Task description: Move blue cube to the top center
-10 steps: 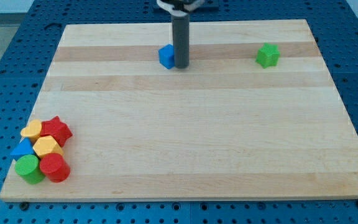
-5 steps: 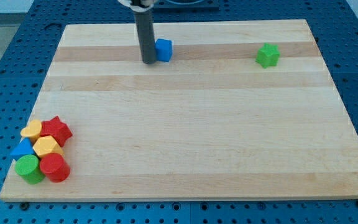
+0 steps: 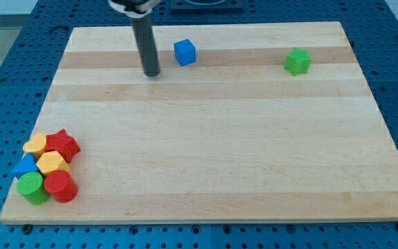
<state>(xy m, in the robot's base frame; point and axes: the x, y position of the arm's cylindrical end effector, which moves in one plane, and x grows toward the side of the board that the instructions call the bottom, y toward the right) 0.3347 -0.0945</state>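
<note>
The small blue cube (image 3: pixel 184 52) sits near the wooden tabletop (image 3: pixel 206 138)'s top edge, slightly left of centre. It is light, rigid and slides easily; push its left face. There are no jaws; my tip (image 3: pixel 151 73) stands apart at its left.

Wooden board (image 3: pixel 206 152) mostly open: whole middle and the view's right and bottom are free to sweep. Obstacles few. Blue cube (image 3: pixel 184 52) near top, slightly left of centre, apart from my tip (image 3: pixel 151 72), with a clear gap between them. Green block (image 3: pixel 297 61) alone at top right, well apart. Tight cluster blocks the bottom-left corner: yellow block (image 3: pixel 35 144), red star (image 3: pixel 63 144), blue block (image 3: pixel 25 166), second yellow block (image 3: pixel 52 163), green cylinder (image 3: pixel 31 187), red cylinder (image 3: pixel 60 185), all touching, no lane through.
</note>
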